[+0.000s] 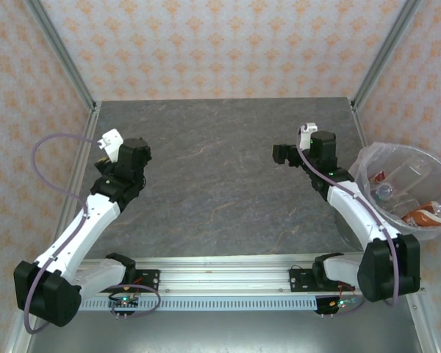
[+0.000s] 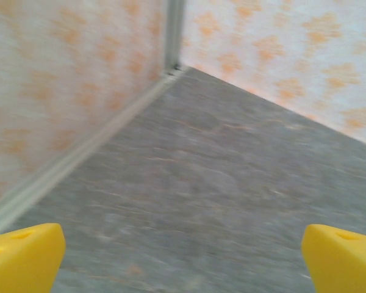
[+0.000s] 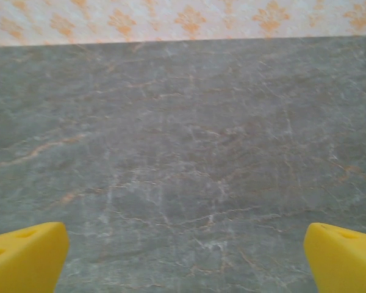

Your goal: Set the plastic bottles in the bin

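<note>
Table (image 1: pixel 220 184): flat grey slab, matte, with stone-look veining. Walls (image 1: pixel 228 44): pale paper with repeating orange motifs.

Bin (image 1: pixel 366 163): round, lined with a crinkly translucent whitish bag (image 1: pixel 434 158). It sits at the table's right edge, just beside your right arm (image 1: pixel 353 209). The frame cuts its far-right rim.

Bottles (image 1: pixel 408 176): lying jumbled inside the bin, mostly clear plastic. One has an orange-brown label (image 1: pixel 424 215). The bag blurs them, so the count can't be told.

Your right gripper (image 3: pixel 186 259): yellow wedge fingertips (image 3: pixel 24 256) sit at opposite frame edges, spread wide. It holds nothing, with bare table between the tips. It points away from the bin, which is near, off to its right.

Your left gripper (image 2: pixel 183 259): same yellow fingertips (image 2: pixel 21 256), spread wide, nothing held. It is aimed at the far-left table corner, and the view is blurry. Bin and bottles are well apart from it, across the table.
</note>
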Tool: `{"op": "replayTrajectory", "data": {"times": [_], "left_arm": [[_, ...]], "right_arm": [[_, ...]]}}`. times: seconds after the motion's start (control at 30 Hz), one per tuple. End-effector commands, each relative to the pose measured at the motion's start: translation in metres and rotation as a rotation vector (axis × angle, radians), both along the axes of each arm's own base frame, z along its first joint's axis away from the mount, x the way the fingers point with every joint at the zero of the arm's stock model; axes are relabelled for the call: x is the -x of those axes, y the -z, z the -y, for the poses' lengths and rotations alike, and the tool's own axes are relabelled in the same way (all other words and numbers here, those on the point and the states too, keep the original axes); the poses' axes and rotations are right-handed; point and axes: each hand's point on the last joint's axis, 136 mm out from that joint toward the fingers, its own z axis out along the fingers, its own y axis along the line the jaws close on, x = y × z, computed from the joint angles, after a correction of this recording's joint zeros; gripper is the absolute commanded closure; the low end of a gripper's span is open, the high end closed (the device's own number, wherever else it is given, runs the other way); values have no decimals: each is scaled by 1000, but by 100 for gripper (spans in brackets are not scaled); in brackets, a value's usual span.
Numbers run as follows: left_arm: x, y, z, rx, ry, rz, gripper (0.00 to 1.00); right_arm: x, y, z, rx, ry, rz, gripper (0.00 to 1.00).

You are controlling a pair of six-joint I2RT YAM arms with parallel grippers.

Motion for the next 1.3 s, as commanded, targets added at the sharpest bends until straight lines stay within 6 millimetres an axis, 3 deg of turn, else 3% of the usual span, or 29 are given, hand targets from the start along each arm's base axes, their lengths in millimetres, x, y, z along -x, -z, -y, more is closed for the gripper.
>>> {"op": "replayTrajectory", "data": {"times": [0.0,0.1,0.2,0.33,0.5,0.73,0.93,1.07,1.27], "left_arm": [[37,7,-45,-197,-170,-100,0],[47,30,-60,-200,-203,-129,0],[42,60,-65,-147,-187,-98,0],[24,97,-63,-89,-100,-72,0],[-4,125,-46,-60,43,-57,0],[-43,119,-25,-96,206,22,0],[-64,145,-6,-142,323,33,0],[-62,144,-9,-161,268,-22,0],[-61,144,-9,-170,260,-16,0]], "right_arm": [[-2,20,25,117,103,-4,1],[4,47,37,215,125,-38,1],[8,72,45,269,134,-84,1],[9,93,47,268,131,-120,1],[1,109,52,245,141,-142,1],[-14,113,56,202,164,-74,1],[-26,107,63,163,191,-23,1],[-28,104,62,126,194,14,1],[-5,90,66,96,217,168,1]]}}
